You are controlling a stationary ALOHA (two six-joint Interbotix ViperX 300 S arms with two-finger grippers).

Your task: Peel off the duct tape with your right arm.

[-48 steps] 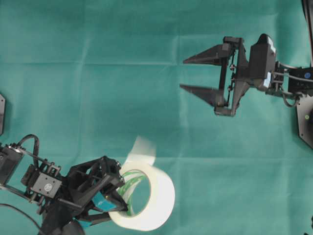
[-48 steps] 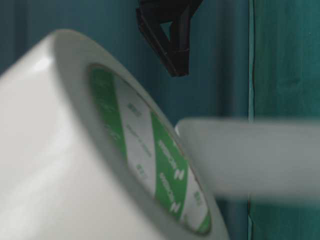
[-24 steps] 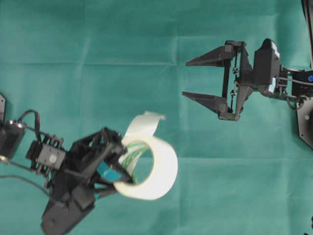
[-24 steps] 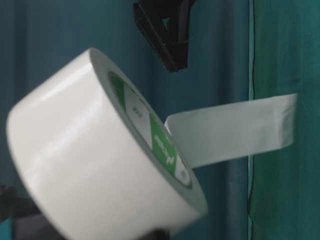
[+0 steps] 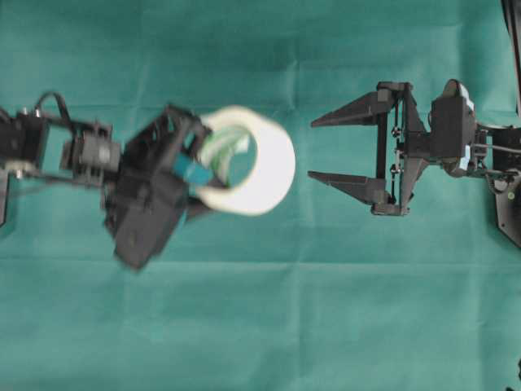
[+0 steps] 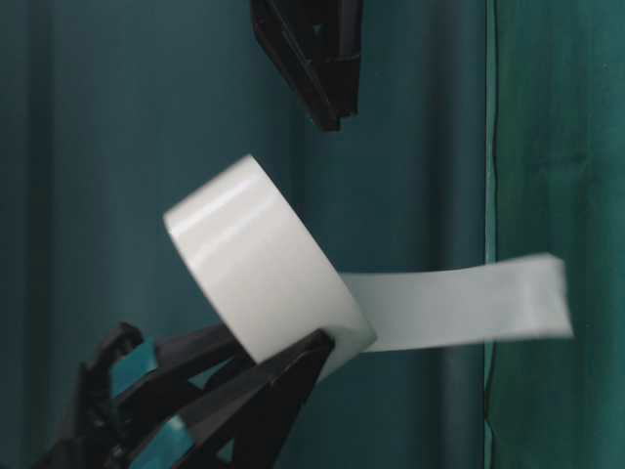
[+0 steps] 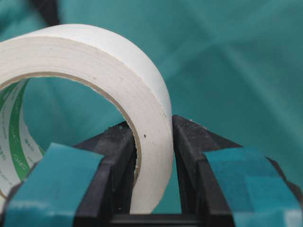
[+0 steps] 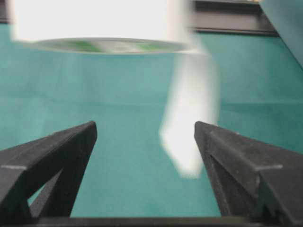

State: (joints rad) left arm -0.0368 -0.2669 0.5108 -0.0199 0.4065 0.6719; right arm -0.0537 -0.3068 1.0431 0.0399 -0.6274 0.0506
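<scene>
The left gripper point(image 7: 154, 165) clamps the wall of the duct tape point(image 5: 260, 163) between its blue-padded fingers point(image 7: 61, 175), one inside the ring, one outside. The roll hangs clear of the green cloth point(image 5: 285, 326), its loose strip point(image 6: 459, 303) hanging down. The right gripper point(image 5: 311, 148) faces the roll from just beside it, its pointed fingers point(image 5: 350, 108) spread wide and holding nothing.
</scene>
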